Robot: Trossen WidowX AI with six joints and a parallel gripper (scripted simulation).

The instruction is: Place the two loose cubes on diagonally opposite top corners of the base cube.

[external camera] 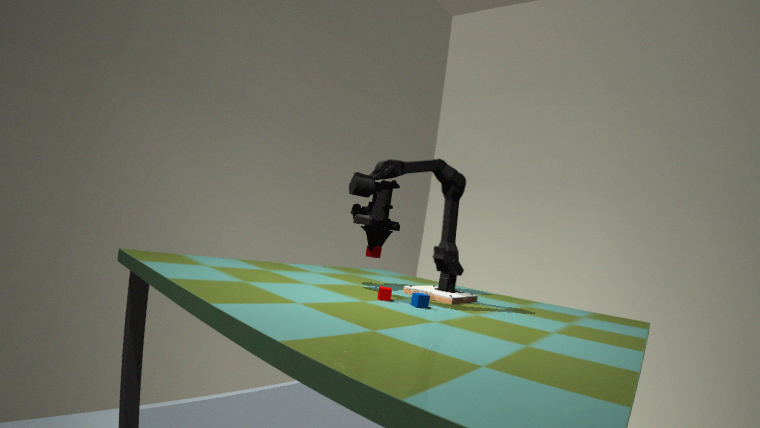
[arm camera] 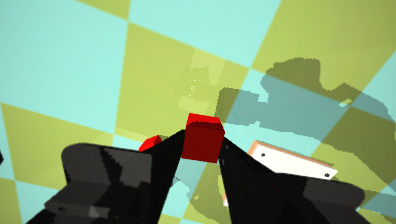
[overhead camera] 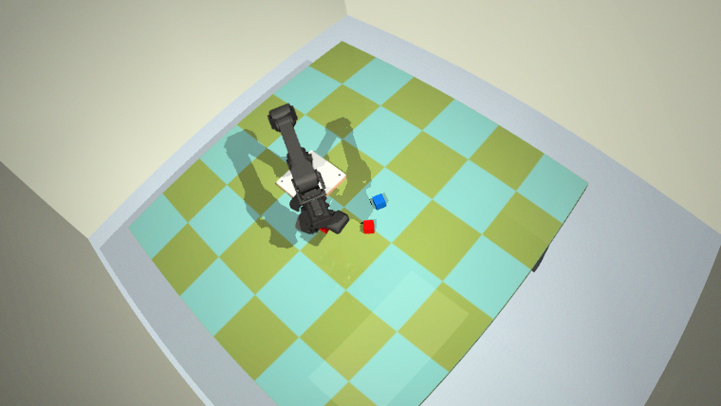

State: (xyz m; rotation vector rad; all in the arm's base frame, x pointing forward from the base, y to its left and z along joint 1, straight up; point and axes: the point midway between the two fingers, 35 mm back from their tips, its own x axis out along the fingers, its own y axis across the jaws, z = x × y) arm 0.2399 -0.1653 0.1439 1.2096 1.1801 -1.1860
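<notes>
One cube lifted: your gripper point(external camera: 373, 247) clamps a red cube point(external camera: 373, 252) high above the checkered table point(external camera: 340, 350).
Top view: second red cube point(overhead camera: 368, 226) and blue cube point(overhead camera: 378, 201) sit apart; nothing stacked.
Wrist view: fingers pinch the held cube.
Remaining: both placements, then withdrawal.

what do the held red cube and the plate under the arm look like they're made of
Held red cube: evenly coloured, matte, sharp-edged, likely hard plastic or painted wood; the gripper is shut on it. Plate: white top, tan edge, small corner dots like screws, possibly a coated wooden board.
</notes>
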